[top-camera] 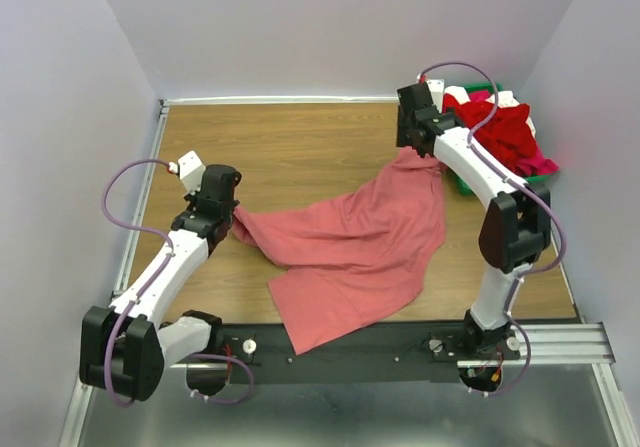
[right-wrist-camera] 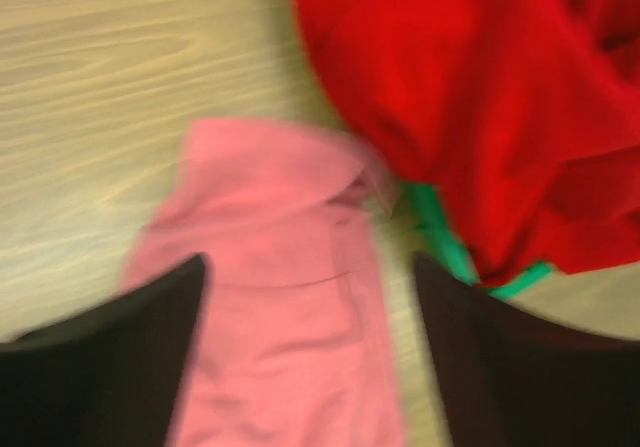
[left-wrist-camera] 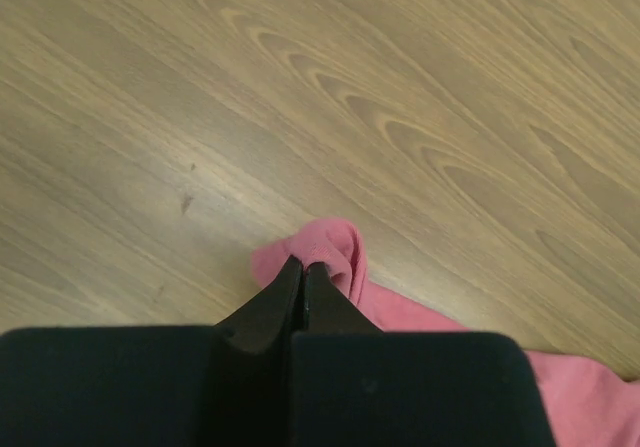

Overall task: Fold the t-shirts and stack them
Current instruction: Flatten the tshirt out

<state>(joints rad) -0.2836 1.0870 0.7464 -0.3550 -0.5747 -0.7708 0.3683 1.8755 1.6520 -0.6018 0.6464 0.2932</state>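
pink t-shirt (top-camera: 350,237), mid-frame: likely limp, light; best gripped at corners | left gripper (left-wrist-camera: 303,264): clamped on its edge | right gripper (right-wrist-camera: 305,267): spread wide, empty

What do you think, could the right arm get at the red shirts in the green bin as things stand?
Probably yes: the right gripper is open above the pink shirt, beside the green bin, and the red shirts lie uncovered on top.
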